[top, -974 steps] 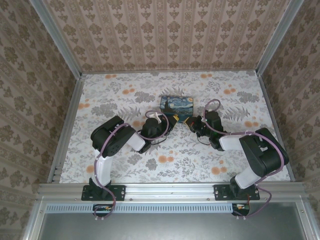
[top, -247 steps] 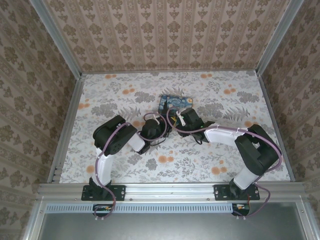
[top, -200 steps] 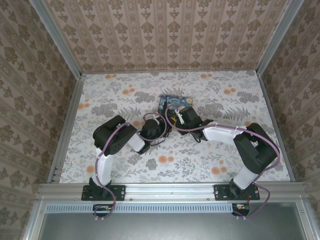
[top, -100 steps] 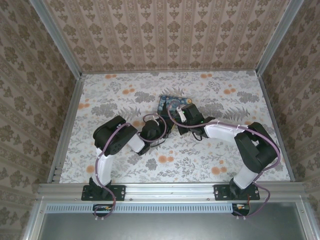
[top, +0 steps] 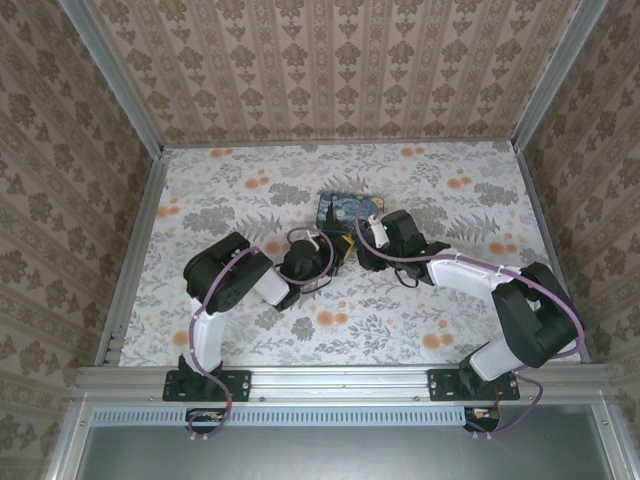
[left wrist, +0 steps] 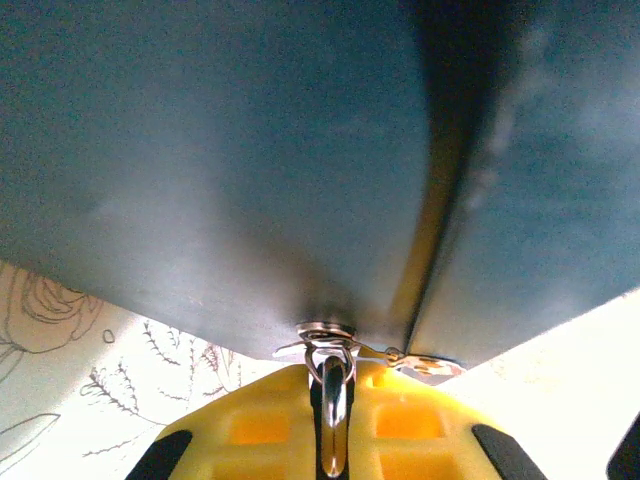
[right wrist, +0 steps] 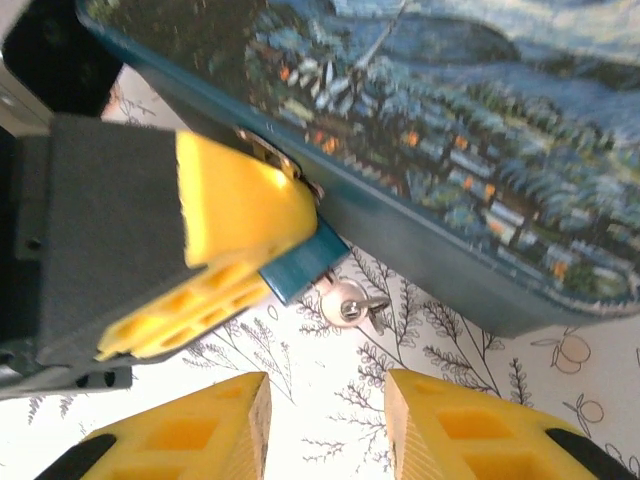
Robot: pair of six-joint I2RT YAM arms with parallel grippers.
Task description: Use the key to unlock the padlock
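At the front wall of the tin box (right wrist: 425, 250), the left gripper (left wrist: 335, 430) is clenched on the padlock (right wrist: 298, 272). Its yellow pads sit close on either side of the thin silvery shackle (left wrist: 334, 395), which hangs from the hasp (left wrist: 325, 335) on the box's lower edge. From the right wrist, one yellow finger covers most of the lock, and only a teal corner pokes out beneath it, touching or nearly touching the box wall.

Just right of that corner, close under the box's front edge, is the key (right wrist: 350, 302). It is a small silvery piece with a round head, and it appears to be seated in the padlock's end, though the keyhole itself is too small to make out.

The right gripper (right wrist: 325, 425) is released, its two yellow fingers partly open above the floral table (right wrist: 300, 395). The key lies ahead of the gap between them, nearer the box than the fingertips and apart from both.

My reading is that the holding step is done and the turning step is in hand. The lock is braced against the box, and the key is waiting to be taken. The next move calls for the right gripper to ease forward toward the box until the key head sits between its pads. It should then close squarely on that small head and rotate at the wrist, while the left grip stops the lock from twisting with it.
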